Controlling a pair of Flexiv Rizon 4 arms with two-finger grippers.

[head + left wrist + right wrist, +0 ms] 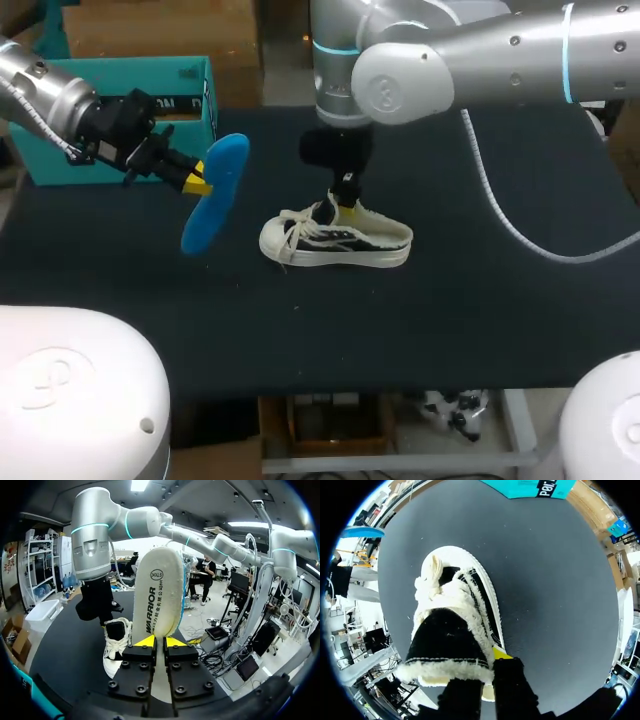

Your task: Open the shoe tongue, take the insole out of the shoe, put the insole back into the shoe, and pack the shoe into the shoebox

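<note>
Where the shoe (335, 243) stands mid-way across the table (450, 320), the right gripper (345, 205) sits at its opening; it clamps the shoe's edge. Farther back, the left gripper (197, 182) clamps the blue insole (215, 195) airborne before the teal shoebox (120, 100).

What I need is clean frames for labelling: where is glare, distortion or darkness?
Head view: even light, insole and shoe clear on dark table. Left wrist view: glare overhead, fisheye bends the right arm. Right wrist view: shoe bulges, its black fabric dim.
</note>
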